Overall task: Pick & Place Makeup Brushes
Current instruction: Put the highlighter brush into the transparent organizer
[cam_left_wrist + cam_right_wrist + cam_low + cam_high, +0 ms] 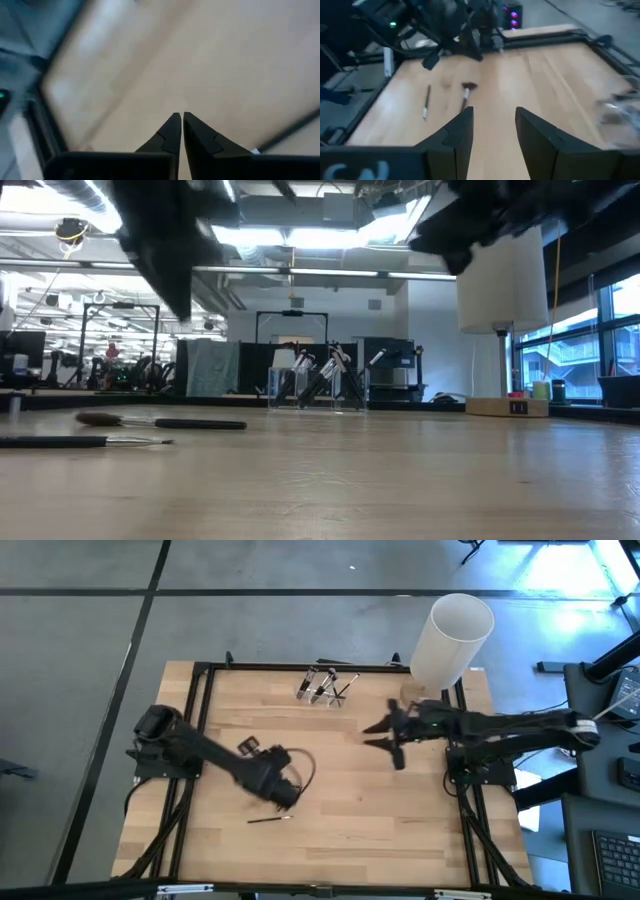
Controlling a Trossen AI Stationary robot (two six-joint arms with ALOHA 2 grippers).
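The left end effector (290,796) is being held low over the front-left part of the wooden worktop (350,830), its two dark fingers (172,131) pressed together with only a sliver of a gap and nothing pinched between them. Just beside it, towards the front edge, one thin dark makeup brush (268,819) is lying flat on the wood. In the low view two brushes are seen lying on the worktop: a thin one (85,442) nearer the camera and a fuller-tipped one (160,422) just behind it. In the right wrist view the same pair is showing, the thin brush (426,102) beside the one with the brownish tuft (466,92), apart from each other.

The remaining makeup brushes (325,686) are being kept upright in a clear holder (318,388) near the back edge of the worktop. A tall white cylinder (452,638) is standing at the back-right corner.

The right end effector (385,738) is being held above the worktop right of centre, its fingers (460,131) partly open and gripping nothing, well apart from the holder and from the brushes lying flat.
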